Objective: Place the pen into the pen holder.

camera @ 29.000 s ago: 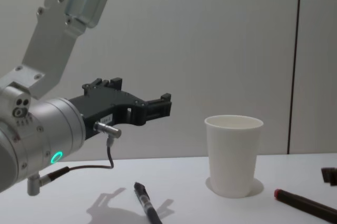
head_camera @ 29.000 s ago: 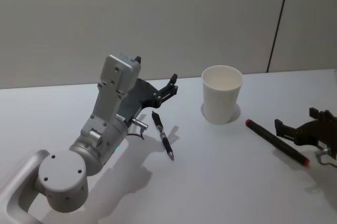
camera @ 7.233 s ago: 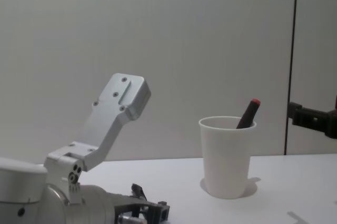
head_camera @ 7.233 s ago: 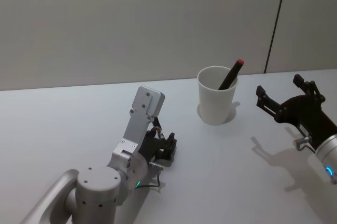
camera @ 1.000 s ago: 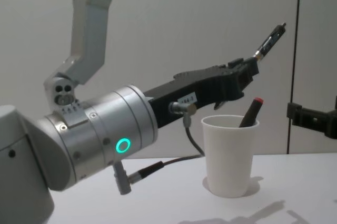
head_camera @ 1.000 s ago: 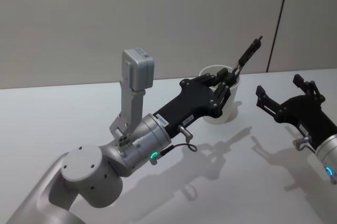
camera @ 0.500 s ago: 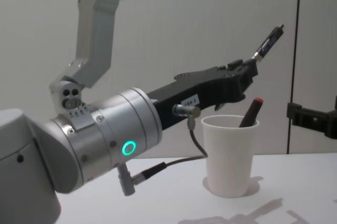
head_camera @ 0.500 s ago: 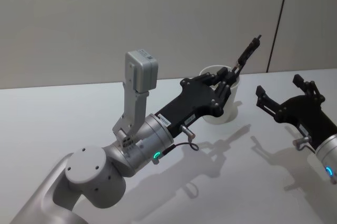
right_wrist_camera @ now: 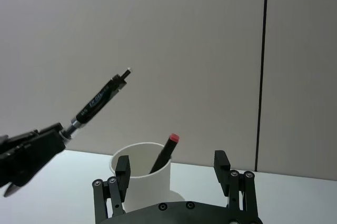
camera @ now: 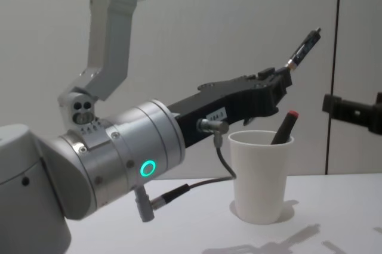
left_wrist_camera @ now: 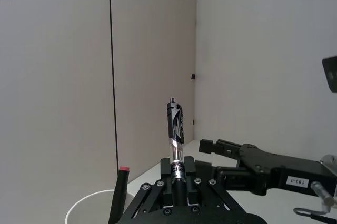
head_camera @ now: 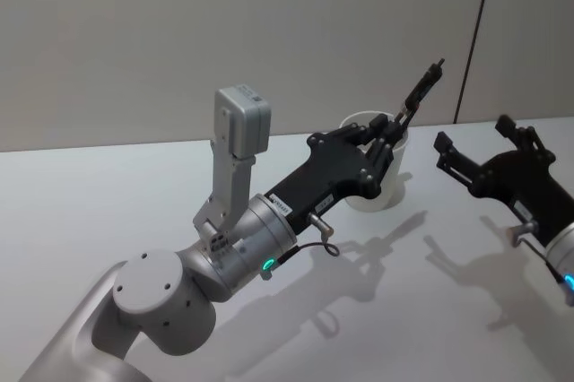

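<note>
Left gripper [head_camera: 387, 131] pinching pen [head_camera: 420, 91] by lower end, tilted, just above cup [camera: 258, 176]. Red-capped marker [camera: 284, 126] leaning inside cup. Right gripper [head_camera: 473, 134] spread, empty, near cup. Risk: slanted release, pen hits rim or marker, tips light cup

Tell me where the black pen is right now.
In the chest view, the black pen is clamped in the left claw, angled up over the white paper cup holding a red-capped marker; the open right claw hangs further right.
</note>
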Available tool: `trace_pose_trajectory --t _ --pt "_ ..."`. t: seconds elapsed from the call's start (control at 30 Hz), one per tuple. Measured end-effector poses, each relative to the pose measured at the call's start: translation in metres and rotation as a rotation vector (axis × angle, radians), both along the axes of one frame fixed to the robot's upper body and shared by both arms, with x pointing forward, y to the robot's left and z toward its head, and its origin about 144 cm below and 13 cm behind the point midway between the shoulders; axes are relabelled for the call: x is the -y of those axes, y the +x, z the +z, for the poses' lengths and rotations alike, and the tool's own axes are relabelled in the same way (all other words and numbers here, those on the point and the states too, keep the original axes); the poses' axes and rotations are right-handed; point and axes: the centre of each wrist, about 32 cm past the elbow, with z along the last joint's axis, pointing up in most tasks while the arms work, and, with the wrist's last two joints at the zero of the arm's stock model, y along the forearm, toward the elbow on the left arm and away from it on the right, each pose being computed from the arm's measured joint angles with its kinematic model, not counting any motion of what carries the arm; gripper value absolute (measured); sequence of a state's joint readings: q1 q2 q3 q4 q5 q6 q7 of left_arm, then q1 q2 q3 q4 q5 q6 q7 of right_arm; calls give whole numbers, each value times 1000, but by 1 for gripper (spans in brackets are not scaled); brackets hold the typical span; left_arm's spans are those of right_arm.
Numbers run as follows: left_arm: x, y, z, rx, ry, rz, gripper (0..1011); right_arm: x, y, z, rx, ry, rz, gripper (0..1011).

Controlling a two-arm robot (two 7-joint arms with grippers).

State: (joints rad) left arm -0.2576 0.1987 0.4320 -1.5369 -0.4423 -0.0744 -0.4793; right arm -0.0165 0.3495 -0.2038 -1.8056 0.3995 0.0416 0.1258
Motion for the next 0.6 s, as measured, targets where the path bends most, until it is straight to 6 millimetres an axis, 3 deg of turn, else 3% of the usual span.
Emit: trace_pose_trajectory --t 0.6 --pt "1 0 0 1 0 2 141 19 -7 19 -68 239 75 1001"
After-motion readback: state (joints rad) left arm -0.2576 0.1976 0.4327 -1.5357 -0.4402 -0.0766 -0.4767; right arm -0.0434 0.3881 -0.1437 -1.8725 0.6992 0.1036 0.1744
